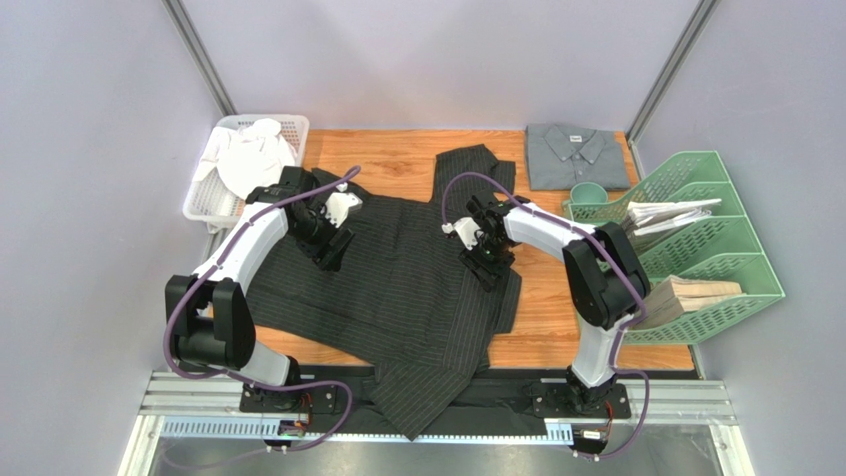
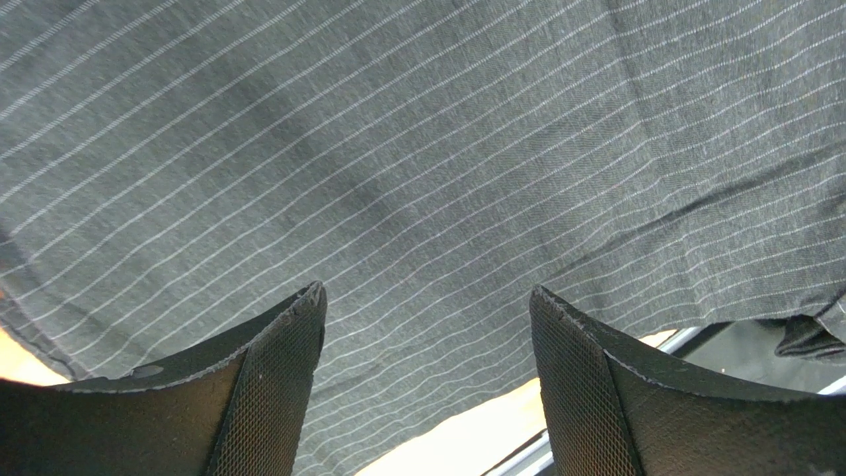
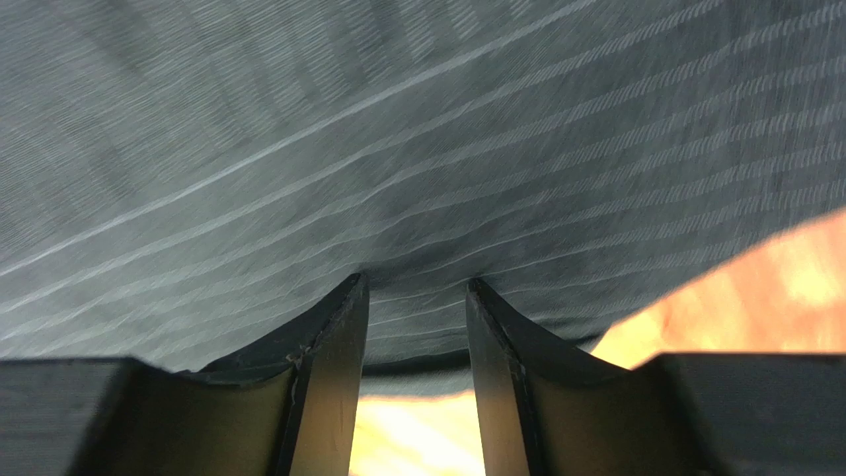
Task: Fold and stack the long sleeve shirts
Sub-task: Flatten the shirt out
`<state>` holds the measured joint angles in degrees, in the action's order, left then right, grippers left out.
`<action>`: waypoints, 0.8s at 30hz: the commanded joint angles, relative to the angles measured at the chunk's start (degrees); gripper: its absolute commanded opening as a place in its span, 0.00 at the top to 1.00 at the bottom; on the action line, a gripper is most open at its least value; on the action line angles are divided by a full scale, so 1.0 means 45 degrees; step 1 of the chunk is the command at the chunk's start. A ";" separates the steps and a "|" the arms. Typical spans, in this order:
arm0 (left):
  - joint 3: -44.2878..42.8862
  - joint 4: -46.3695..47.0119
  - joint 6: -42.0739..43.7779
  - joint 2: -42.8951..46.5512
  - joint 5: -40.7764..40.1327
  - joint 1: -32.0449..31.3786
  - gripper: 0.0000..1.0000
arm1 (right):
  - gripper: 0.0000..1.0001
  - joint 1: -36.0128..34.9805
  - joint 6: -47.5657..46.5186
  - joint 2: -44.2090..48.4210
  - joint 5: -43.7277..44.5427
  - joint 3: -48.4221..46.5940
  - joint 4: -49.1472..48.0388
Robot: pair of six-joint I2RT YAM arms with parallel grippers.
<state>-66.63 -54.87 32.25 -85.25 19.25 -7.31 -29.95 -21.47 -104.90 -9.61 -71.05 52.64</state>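
The black pinstriped long sleeve shirt (image 1: 407, 288) lies spread over the middle of the table, and its lower part hangs over the near edge. A plain grey long sleeve shirt (image 1: 576, 154) lies folded at the back right. My left gripper (image 1: 333, 253) hovers over the striped shirt's left side. In the left wrist view the left gripper (image 2: 427, 293) stands wide open, with only striped cloth (image 2: 417, 149) below. My right gripper (image 1: 489, 270) is low at the shirt's right edge. In the right wrist view the right gripper (image 3: 417, 283) is part open, its tips at the cloth (image 3: 397, 129) and nothing between them.
A white basket (image 1: 213, 188) holding white cloth stands at the back left. A green file rack (image 1: 715, 248) with papers fills the right side, with a green cup (image 1: 588, 193) beside it. Bare wooden table (image 1: 397, 154) shows at the back.
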 commanded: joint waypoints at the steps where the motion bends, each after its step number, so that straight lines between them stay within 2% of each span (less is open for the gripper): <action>1: 0.0236 -0.0013 0.0138 0.0449 0.0294 0.0043 0.20 | 0.55 0.0971 -0.0695 -0.1584 0.1526 -0.0517 -0.1366; 7: 0.0004 0.0045 0.0138 -0.0154 0.0254 0.0043 0.21 | 0.58 0.2788 -0.1906 -0.3774 0.3012 -0.3152 -0.0860; 9: -0.0173 0.0045 0.0002 -0.0370 0.0177 0.0042 0.21 | 0.60 0.3296 -0.2238 -0.3954 0.3170 -0.4267 -0.0353; 12: -0.0505 0.0065 -0.0077 -0.0897 0.0176 0.0043 0.21 | 0.55 0.3648 -0.2844 -0.3566 0.2530 -0.5207 0.0896; 17: -0.0681 0.0338 -0.0174 -0.2225 0.0001 0.0023 0.23 | 0.43 0.2969 -0.2827 -0.1243 0.0809 -0.4585 0.1892; 21: -0.0233 0.0533 -0.0019 -0.2734 -0.0389 0.0004 0.25 | 0.42 0.1796 -0.2358 0.0340 -0.0285 -0.2754 0.2150; 24: 0.0294 0.0612 0.0040 -0.2793 -0.0526 -0.0016 0.26 | 0.43 0.1169 -0.2064 0.0421 -0.0424 -0.1793 0.1897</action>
<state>-67.00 -52.71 32.01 -98.19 17.54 -7.35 -21.10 -32.01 -105.27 -7.25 -84.16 59.70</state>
